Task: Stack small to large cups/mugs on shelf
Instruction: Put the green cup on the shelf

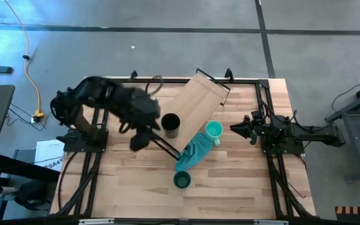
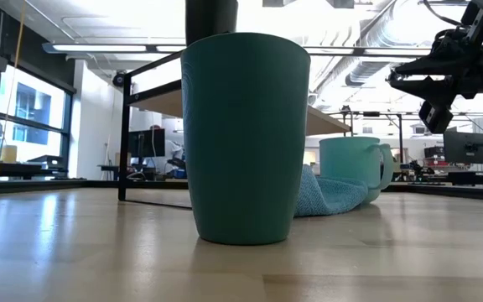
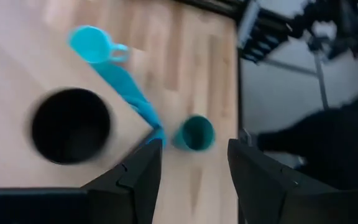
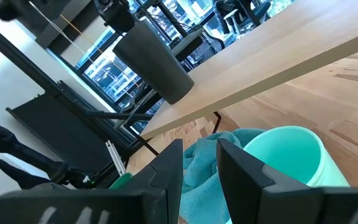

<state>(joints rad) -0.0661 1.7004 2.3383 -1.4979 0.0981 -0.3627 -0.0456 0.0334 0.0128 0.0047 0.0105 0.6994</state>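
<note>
Three cups: black (image 1: pixel 170 125) on shelf (image 1: pixel 199 100); both hands open, empty.

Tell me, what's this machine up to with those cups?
It is stacking cups on a shelf. The black cup already stands on the shelf board. The left gripper hovers beside it, fingers open and holding nothing. The dark green cup and the mint mug are both on the table, with a teal cloth lying between them. The right gripper waits, empty, near the mug.
</note>
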